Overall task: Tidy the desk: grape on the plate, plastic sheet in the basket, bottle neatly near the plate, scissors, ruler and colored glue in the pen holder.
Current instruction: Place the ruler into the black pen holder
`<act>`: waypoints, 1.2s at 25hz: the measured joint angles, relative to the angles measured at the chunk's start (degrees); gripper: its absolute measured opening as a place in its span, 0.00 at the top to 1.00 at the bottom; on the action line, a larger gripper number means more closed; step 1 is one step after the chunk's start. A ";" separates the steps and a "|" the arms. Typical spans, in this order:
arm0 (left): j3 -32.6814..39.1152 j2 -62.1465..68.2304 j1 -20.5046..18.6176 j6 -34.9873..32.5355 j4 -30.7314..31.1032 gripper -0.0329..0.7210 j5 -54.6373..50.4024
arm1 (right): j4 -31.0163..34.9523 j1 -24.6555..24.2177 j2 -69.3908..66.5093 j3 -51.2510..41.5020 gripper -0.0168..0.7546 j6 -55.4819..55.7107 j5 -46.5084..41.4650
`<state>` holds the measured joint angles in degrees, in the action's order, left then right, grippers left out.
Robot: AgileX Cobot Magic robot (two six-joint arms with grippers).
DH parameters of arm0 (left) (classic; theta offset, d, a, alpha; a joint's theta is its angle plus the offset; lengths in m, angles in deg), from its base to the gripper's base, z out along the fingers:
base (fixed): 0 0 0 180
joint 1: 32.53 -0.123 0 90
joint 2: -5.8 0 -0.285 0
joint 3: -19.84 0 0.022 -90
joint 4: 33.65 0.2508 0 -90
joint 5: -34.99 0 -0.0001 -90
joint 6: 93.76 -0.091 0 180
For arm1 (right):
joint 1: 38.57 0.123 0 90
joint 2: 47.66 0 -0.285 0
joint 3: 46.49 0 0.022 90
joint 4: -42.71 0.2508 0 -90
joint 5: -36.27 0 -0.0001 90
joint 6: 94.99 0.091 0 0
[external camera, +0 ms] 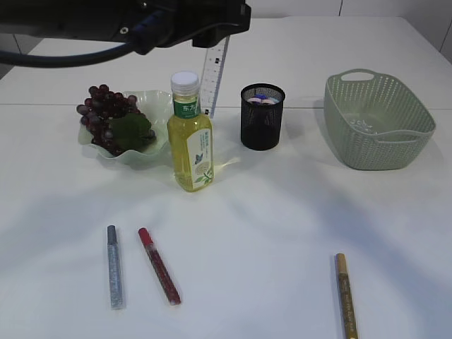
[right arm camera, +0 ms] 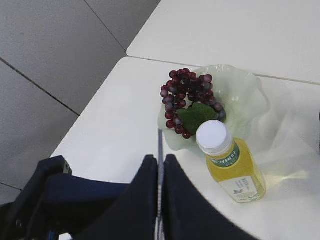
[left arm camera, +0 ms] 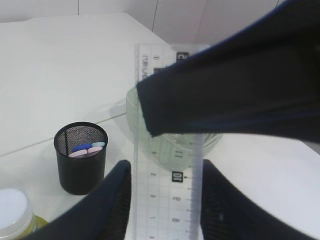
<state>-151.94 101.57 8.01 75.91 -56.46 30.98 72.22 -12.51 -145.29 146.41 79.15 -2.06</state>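
A white table (external camera: pixel 282 212) holds one pale green wavy plate (external camera: pixel 159 102) with one bunch of dark red grapes (external camera: pixel 106 113) and a green leaf lying on it. Just right of the plate stands one upright bottle (external camera: pixel 191 145) of yellow liquid with a white cap. Right of the bottle is one black mesh pen holder (external camera: pixel 262 117), with a few rounded pink and blue tops showing inside; what they are cannot be told. Further right sits one green woven basket (external camera: pixel 378 120).

Three glue pens lie flat on the near part of the table: one silver (external camera: pixel 114 267) and one red (external camera: pixel 159 265) close together on the left, and one gold (external camera: pixel 345 294) well apart on the right.

One clear ruler (external camera: pixel 215 76) hangs upright in the air behind the bottle, left of the pen holder. In the right wrist view, the right gripper (right arm camera: pixel 160 195) has its fingers pressed together, pinching the ruler's thin edge. In the left wrist view, the left gripper (left arm camera: pixel 167 200) has its fingers spread to either side of the ruler's flat face; whether they touch it cannot be told.
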 joint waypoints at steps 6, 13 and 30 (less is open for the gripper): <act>0.00 0.00 0.00 0.00 0.00 0.49 0.00 | 0.00 0.00 0.00 0.00 0.96 0.10 0.00; 0.00 0.00 0.00 0.00 0.10 0.29 0.02 | 0.00 0.00 0.00 0.00 0.96 0.10 0.00; 0.00 -1.54 0.00 0.00 3.45 0.12 -4.62 | 0.00 0.00 0.00 0.00 0.96 0.10 0.22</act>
<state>-151.94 100.03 8.01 75.91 -53.02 26.36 72.22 -12.51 -145.29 146.41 79.25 -1.83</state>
